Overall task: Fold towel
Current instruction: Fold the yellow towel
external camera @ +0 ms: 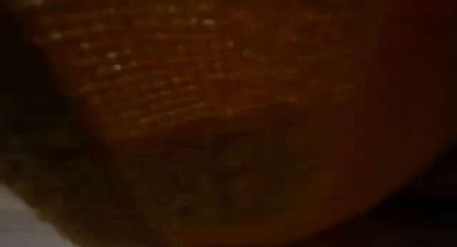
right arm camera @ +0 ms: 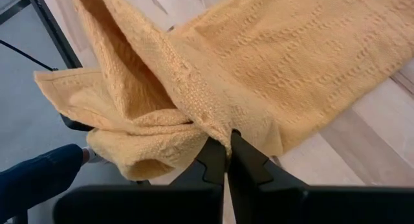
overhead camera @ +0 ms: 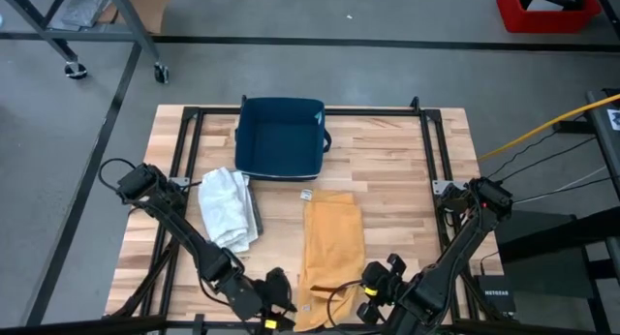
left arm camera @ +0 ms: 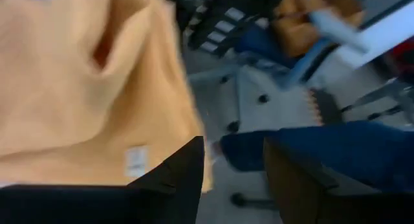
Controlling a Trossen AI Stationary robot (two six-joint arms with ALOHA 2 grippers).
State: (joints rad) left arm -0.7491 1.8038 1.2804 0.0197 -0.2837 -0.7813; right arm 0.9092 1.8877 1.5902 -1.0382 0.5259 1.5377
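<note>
High view puts the yellow towel (overhead camera: 332,246) lower centre of frame on the tabletop (overhead camera: 387,161), near edge bunched btwn both arms. Right gripper (right arm camera: 228,141) is pinched shut on towel's hem; right wrist view shows cloth wrapped over the fingers (right arm camera: 249,162). Left gripper (left arm camera: 236,172) sits at lower left of towel w/ fingers parted, nothing btwn them, towel just beside. We'd re-seat the left on its corner before lifting, keep both corners level, then carry the edge toward top of frame. White cloth (overhead camera: 228,209) and blue bin (overhead camera: 281,137) sit clear; we'd avoid them.
</note>
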